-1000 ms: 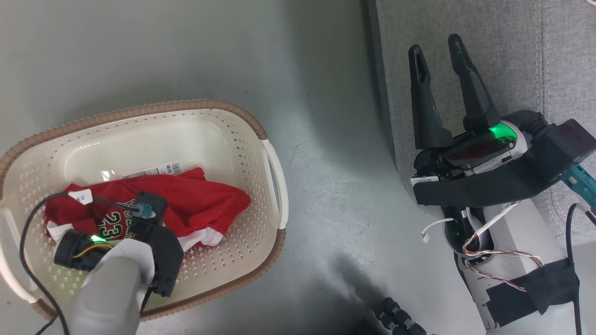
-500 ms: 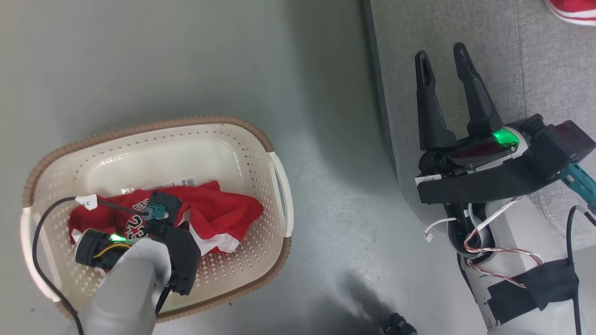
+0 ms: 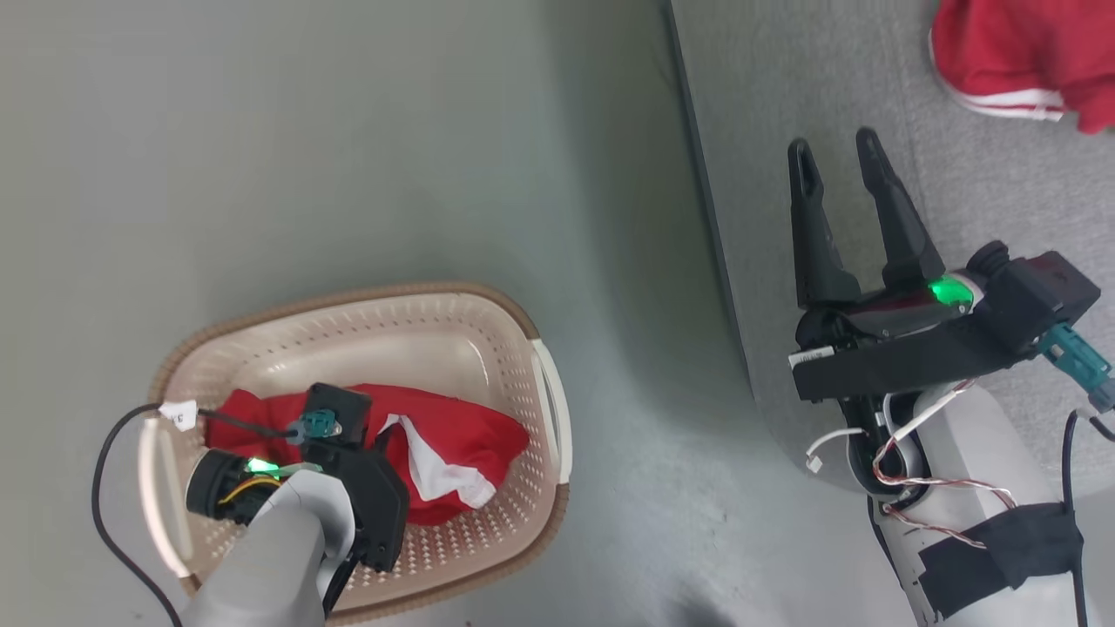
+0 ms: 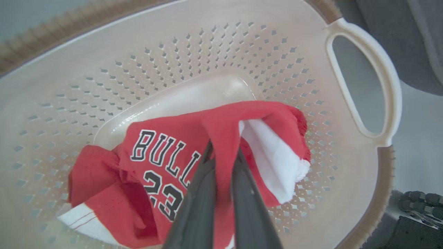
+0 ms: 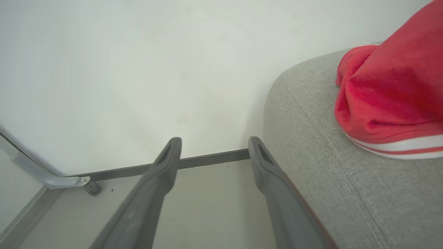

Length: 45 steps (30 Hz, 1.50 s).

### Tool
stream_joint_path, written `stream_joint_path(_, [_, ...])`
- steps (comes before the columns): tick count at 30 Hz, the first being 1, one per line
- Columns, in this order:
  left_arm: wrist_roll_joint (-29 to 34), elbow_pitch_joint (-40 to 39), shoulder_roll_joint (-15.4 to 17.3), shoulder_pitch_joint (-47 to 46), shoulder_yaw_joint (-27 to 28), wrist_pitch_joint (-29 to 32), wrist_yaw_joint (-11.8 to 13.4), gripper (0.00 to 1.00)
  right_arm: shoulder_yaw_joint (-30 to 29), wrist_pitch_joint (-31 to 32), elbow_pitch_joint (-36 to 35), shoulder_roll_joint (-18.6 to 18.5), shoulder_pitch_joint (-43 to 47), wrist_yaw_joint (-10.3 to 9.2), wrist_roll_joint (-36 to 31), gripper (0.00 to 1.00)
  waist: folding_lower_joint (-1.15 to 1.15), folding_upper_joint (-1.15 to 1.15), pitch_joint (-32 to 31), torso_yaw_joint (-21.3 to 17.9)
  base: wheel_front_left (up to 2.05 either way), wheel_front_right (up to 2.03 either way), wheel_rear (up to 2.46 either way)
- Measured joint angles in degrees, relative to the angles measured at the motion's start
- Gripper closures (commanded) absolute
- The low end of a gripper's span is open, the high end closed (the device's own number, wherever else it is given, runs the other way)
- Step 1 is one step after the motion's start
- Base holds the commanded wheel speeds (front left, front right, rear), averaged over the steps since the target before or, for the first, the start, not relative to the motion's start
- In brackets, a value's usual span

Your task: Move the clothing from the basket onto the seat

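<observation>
Here the left gripper is closed tight on a fold of the red jersey, which is inside the basket on the floor. The right gripper stands wide open and holds nothing: it hangs over the edge of the seat. Another red garment lies on the seat, well apart from this gripper.

One basket, one seat, two red garments: one in basket, one on seat.
</observation>
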Motion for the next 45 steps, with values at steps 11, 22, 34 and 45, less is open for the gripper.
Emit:
stream_joint_path(11, [-2.6,-1.3,-1.4,4.2,-0.6,-5.2,-0.4,1.00,-1.3,0.0,3.2,-2.5,3.5,0.00,1.6,0.00,0.00,0.00,-9.0,2.6,0.00,0.00,0.00])
stream_joint_path(22, [-4.4,-6.1,-1.7,8.8,-3.6,-8.2,-0.5,1.00,-1.5,0.0,4.7,-3.3,8.2,0.00,2.4,0.00,0.00,-0.01,-17.5,5.3,0.00,0.00,0.00])
stream_joint_path(34, [-9.2,-14.3,-1.7,12.4,-5.4,-9.3,-0.5,1.00,-1.6,0.0,5.2,-4.5,14.4,0.00,3.6,0.00,0.00,-0.01,-26.8,8.4,0.00,0.00,0.00])
stream_joint_path(45, [-12.7,-23.4,0.2,12.9,-5.4,-9.6,-0.5,1.00,-0.6,0.0,5.0,-5.1,18.7,0.00,4.9,0.00,0.00,0.00,-33.7,11.2,0.00,0.00,0.00])
